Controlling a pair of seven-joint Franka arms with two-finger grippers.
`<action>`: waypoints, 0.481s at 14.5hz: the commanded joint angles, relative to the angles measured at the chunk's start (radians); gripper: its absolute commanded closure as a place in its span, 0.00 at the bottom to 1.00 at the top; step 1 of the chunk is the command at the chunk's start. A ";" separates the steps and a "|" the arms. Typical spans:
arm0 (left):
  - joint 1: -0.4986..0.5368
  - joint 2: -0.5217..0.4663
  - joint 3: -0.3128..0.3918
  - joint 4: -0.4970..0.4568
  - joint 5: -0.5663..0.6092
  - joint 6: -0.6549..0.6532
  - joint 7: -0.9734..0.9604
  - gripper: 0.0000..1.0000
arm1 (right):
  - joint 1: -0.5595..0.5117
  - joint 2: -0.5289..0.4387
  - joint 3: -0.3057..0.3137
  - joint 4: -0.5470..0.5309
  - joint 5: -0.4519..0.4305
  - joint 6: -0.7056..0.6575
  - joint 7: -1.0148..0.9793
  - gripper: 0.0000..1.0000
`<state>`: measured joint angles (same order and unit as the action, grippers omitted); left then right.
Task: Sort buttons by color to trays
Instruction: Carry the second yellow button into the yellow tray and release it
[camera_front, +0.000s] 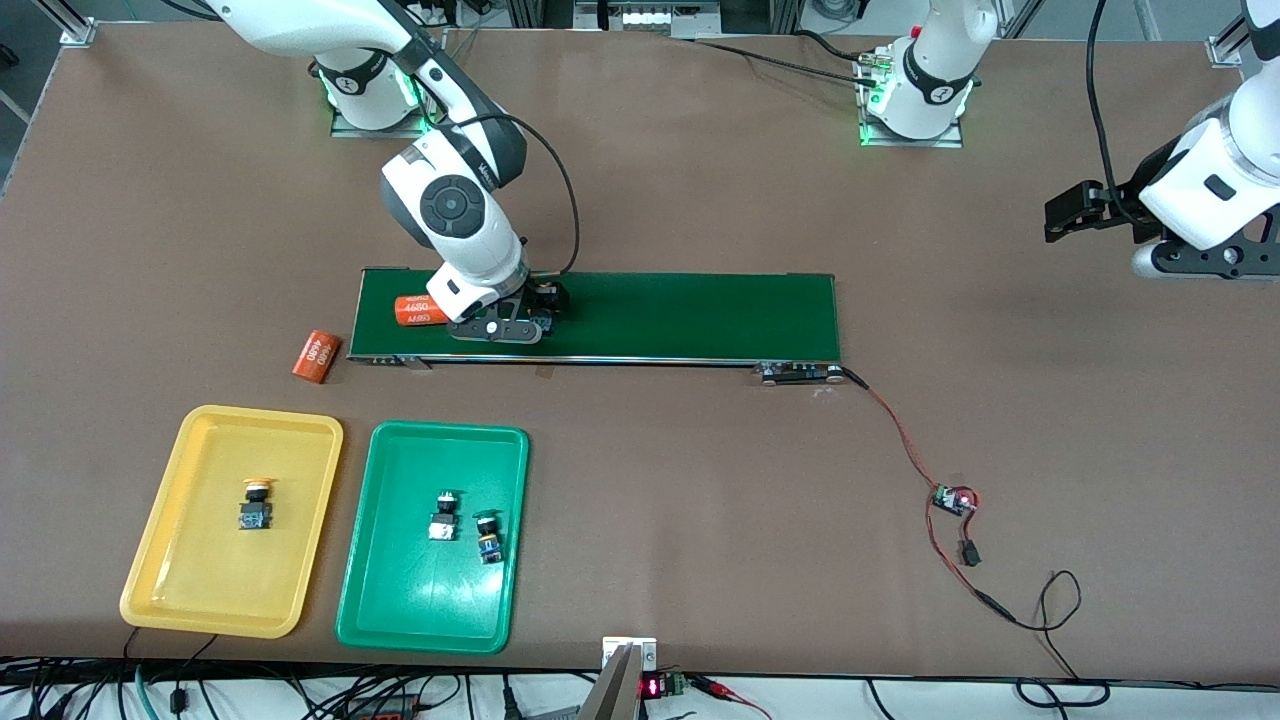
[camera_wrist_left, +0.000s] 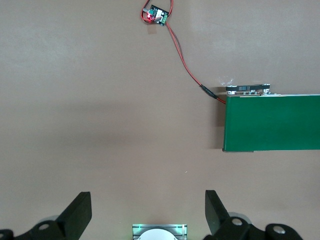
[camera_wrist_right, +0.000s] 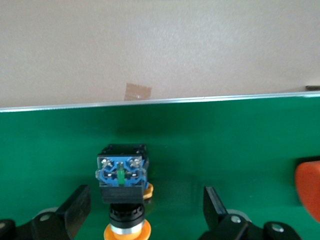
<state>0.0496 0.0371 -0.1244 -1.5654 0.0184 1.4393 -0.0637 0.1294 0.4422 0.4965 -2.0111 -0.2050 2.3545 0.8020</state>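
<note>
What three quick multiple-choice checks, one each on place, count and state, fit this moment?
1. Where is the yellow-capped button that is not yet in a tray?
A. on the belt
B. in the green tray
C. on the bare table

2. How many buttons lie in the green tray?
A. one
B. two
C. three

3. How do the right gripper's jaws stand?
A. shut on the button
B. shut, empty
C. open, on either side of the button

Key: 1 A, the right wrist view shows it lying on green belt; 2 B, two lie side by side; 3 C, there are gaps on both sides of the button.
</note>
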 joint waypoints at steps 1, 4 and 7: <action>0.001 -0.002 -0.004 0.005 0.003 -0.014 -0.001 0.00 | 0.009 0.013 -0.007 -0.005 -0.013 0.015 -0.010 0.00; 0.001 -0.002 -0.004 0.005 0.003 -0.014 -0.001 0.00 | 0.007 0.027 -0.013 -0.005 -0.013 0.014 -0.047 0.29; 0.001 0.000 -0.004 0.005 0.003 -0.014 -0.002 0.00 | 0.004 0.027 -0.029 -0.006 -0.013 0.006 -0.072 0.82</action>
<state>0.0496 0.0371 -0.1244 -1.5656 0.0185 1.4393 -0.0637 0.1312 0.4725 0.4810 -2.0116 -0.2058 2.3552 0.7503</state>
